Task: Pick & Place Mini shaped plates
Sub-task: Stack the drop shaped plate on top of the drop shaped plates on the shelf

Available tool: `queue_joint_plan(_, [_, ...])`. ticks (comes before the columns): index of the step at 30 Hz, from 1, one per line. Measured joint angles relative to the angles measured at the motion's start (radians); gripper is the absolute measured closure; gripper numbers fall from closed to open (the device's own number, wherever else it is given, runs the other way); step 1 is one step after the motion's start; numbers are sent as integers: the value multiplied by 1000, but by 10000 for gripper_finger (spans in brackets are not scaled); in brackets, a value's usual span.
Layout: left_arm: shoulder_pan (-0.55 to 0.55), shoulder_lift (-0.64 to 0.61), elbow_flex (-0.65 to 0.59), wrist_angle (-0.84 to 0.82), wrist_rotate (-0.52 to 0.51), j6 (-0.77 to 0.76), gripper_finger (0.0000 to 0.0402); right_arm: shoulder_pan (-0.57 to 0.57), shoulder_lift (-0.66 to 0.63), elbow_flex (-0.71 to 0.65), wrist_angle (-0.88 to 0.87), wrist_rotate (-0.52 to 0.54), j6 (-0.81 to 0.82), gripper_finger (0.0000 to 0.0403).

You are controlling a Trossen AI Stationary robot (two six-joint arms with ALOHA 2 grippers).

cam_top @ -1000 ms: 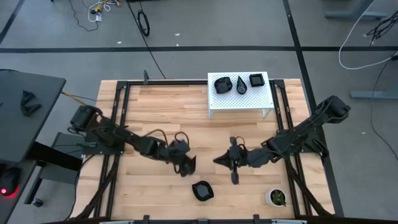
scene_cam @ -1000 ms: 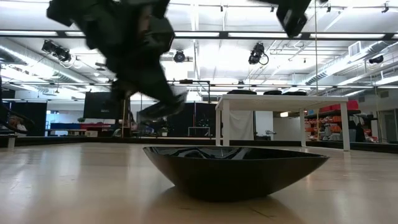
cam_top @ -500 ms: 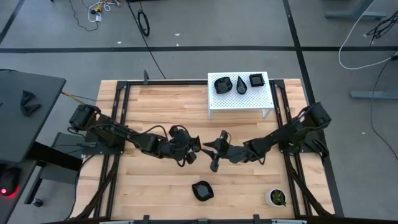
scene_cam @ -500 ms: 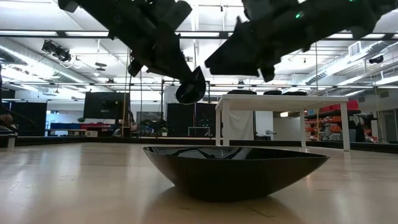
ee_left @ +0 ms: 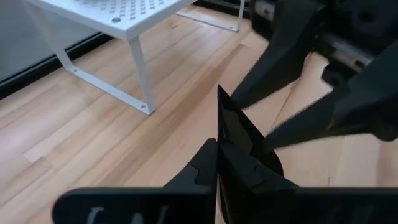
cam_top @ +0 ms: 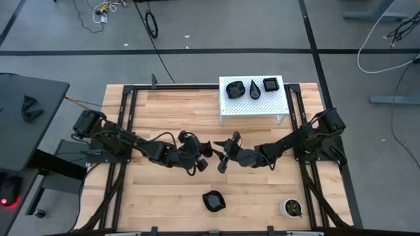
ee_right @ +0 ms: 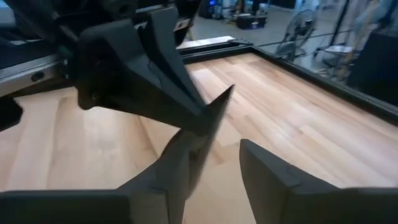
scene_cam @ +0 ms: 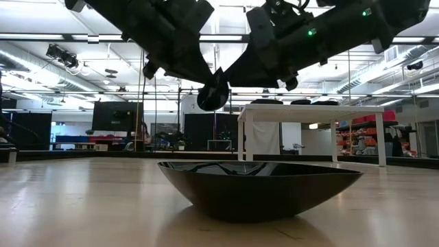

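- Since the earlier frame, the right gripper (cam_top: 222, 157) has moved left to meet the left gripper (cam_top: 205, 152) at mid-frame, its fingers now spread.
- The left gripper pinches a black plate (scene_cam: 212, 96) on edge, and the plate's rim lies between the right fingers (ee_right: 273, 177).
- Another plate (cam_top: 213, 200) lies on the wooden table (cam_top: 157, 203); three rest on the white stand (cam_top: 252, 106).

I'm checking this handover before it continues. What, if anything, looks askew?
The small black plate in the left gripper is held on edge in mid-air, not flat. The right gripper straddles it with open fingers. The plates on the white shelf sit level.
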Motion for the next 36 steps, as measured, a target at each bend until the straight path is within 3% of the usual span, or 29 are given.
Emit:
queue_joint_plan(4, [-1, 0, 0, 21, 0, 11, 386, -7, 0, 0, 3, -46, 0, 269])
queue_joint_plan(10, [-2, 1, 0, 28, 0, 11, 387, -6, 0, 0, 3, 4, 0, 292])
queue_joint_plan(23, [-2, 1, 0, 88, 9, 22, 361, -14, 0, 0, 5, 56, 7, 397])
queue_joint_plan(32, [-1, -1, 16, 111, 64, 146, 293, -9, -4, 0, -3, 128, 15, 399])
queue_joint_plan(36, [-3, -28, 51, 58, 93, 177, 255, -4, -63, 0, -120, 147, 78, 401])
